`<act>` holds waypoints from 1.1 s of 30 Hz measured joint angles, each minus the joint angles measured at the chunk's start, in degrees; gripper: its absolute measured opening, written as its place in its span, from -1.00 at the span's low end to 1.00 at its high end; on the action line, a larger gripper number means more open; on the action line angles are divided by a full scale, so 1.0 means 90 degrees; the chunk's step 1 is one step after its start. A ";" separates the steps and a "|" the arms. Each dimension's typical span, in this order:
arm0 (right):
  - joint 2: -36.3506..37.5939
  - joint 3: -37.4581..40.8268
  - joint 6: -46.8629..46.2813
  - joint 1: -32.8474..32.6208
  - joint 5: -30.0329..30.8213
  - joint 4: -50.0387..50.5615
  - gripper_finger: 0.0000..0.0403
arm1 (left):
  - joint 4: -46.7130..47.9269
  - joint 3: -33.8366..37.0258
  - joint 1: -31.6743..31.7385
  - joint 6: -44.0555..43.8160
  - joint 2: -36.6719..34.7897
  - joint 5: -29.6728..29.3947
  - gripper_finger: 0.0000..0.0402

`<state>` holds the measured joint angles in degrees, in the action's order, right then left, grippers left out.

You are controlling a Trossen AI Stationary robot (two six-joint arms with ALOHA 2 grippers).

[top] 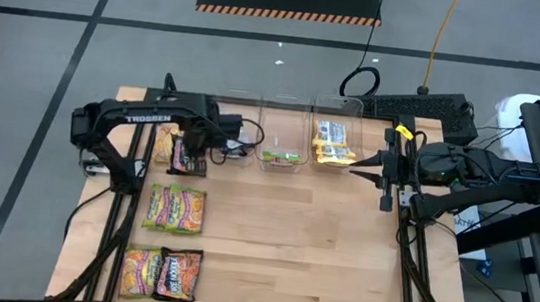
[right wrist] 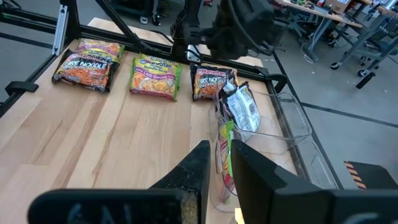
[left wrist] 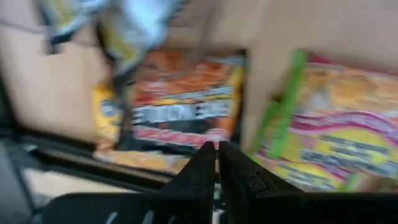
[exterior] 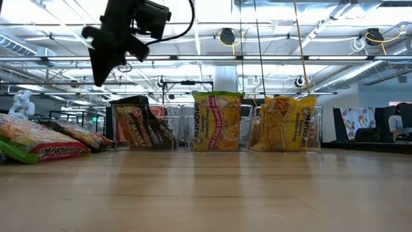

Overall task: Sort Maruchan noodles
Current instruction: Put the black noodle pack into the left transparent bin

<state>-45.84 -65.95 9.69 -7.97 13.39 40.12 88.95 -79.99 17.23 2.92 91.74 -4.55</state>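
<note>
- Maruchan noodles, flat crinkly black-and-orange plastic packet, lies on the wooden surface awaiting sorting.
- My left pincer hovers above, nearly closed, empty.
- My right pincer waits beside the clear plastic bins, slightly parted, empty.

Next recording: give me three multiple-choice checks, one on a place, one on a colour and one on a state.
1. Where is the left gripper?
A. over the middle bin
B. above a black packet left of the bins
C. at the table's near edge

2. What colour is the packet in the middle bin?
A. black
B. blue
C. lime-green

3. How do the yellow packets in the right bin sit?
A. upright
B. flat on the table
C. draped over the rim

Answers:
1. B: the high view shows the left gripper above the black packet.
2. C: the middle bin holds a lime-green packet.
3. A: the low view shows the yellow packets standing up in the right bin.
</note>
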 joint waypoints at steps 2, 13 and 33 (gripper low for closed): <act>0.0000 0.0000 -0.0002 -0.0002 -0.0001 0.0000 -0.70 | -0.0127 0.0000 -0.0129 0.0114 -0.0147 0.0275 -0.86; 0.0001 0.0000 -0.0165 -0.0002 -0.0002 -0.0001 -0.70 | -0.1612 0.0002 -0.0689 -0.0317 -0.1912 0.0672 -0.86; -0.1175 0.0002 0.0045 -0.0001 -0.0019 -0.0868 -0.70 | -0.2568 0.0180 -0.2405 -0.1257 -0.4521 0.0102 -0.86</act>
<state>-56.42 -65.93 10.10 -7.98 13.21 32.31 65.84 -78.36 -4.42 -8.40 51.05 -3.63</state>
